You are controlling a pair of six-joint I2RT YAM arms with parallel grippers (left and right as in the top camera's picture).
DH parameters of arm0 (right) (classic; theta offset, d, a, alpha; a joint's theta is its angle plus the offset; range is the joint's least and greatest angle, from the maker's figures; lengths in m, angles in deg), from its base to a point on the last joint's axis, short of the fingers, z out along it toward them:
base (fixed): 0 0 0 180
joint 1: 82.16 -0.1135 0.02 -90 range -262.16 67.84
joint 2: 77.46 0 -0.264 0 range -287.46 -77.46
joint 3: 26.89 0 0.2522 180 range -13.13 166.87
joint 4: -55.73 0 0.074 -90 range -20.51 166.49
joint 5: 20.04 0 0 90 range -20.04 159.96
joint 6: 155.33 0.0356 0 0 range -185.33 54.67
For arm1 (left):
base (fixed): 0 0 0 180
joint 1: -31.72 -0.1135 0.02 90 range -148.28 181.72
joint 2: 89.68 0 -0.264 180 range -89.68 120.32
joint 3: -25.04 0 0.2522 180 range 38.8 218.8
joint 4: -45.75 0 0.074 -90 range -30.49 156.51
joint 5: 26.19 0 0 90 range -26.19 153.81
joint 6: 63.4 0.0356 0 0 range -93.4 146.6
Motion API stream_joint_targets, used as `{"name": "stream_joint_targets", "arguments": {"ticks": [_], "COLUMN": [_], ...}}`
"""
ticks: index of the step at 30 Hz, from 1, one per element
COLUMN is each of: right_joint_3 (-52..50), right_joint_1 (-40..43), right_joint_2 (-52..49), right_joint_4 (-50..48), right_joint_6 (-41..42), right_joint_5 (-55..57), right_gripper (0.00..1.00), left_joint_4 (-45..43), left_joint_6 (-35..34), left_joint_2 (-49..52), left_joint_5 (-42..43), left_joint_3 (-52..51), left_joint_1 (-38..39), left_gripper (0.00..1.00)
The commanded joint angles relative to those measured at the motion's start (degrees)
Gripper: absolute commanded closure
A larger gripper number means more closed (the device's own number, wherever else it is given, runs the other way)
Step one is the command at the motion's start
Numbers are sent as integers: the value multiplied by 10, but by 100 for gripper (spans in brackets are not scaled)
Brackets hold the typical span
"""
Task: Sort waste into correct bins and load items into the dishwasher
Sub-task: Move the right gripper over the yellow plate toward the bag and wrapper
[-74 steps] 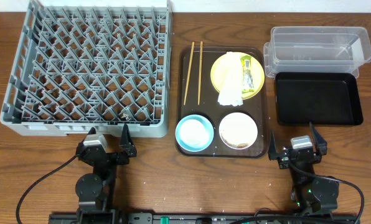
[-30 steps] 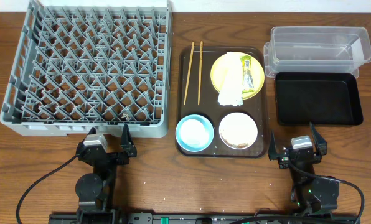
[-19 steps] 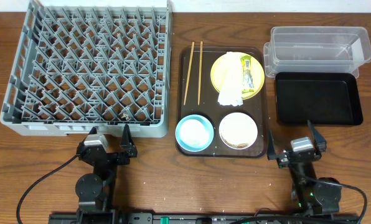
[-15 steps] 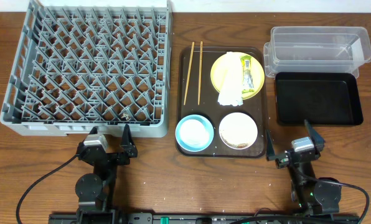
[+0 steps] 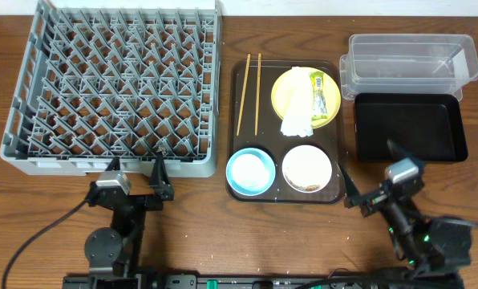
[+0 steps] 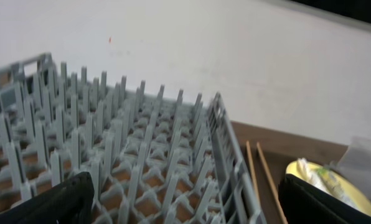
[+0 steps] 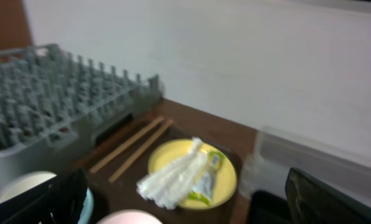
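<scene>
The grey dishwasher rack [image 5: 115, 84] fills the left of the table and stands empty. On the brown tray [image 5: 265, 136] lie two chopsticks [image 5: 249, 92], a yellow plate [image 5: 281, 92] carrying a white napkin [image 5: 297, 108] and a green-yellow wrapper [image 5: 327, 96], a light blue bowl [image 5: 250, 170] and a white bowl [image 5: 307, 167]. The clear tub [image 5: 407, 63] and the black tray [image 5: 409, 127] sit at the right. My left gripper [image 5: 136, 167] is open at the rack's front wall. My right gripper [image 5: 369, 170] is open, angled between the brown tray and the black tray, holding nothing.
A white wall runs behind the table in both wrist views. In the right wrist view the plate [image 7: 223, 180], napkin [image 7: 173, 175] and chopsticks [image 7: 132, 148] lie ahead of my open fingers [image 7: 42, 202]. The rack [image 6: 142, 155] fills the left wrist view.
My right gripper has lifted and swung left, now angled towards the brown tray. The left gripper has shifted slightly left and forward. Both stay open; no object has moved.
</scene>
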Motion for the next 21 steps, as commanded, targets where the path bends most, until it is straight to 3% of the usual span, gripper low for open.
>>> {"name": "stream_joint_targets", "arguments": {"ticks": [1,4,10,17,21], "right_joint_3": [102,177,368,620,700], "right_joint_1": [1,1,0,-37,-46], "right_joint_2": [-92,-160,-312,-512,-603], "right_joint_4": [42,89,234,440,443], "right_joint_6": [12,12,12,-20,-53], "right_joint_5": [-68,-83,-102,-102,-91], "right_gripper": [1,1,1,1,1], "left_joint_4": [-4,20,150,381,517], "left_joint_6": [-6,-5,-5,-5,-5], "left_joint_2": [54,108,257,460,569], "left_joint_5": [12,38,66,79,87], "left_joint_3": [70,134,307,572,710], "left_joint_1": [-2,-2,-2,-2,-2], "left_gripper": [4,4,4,4,4]}}
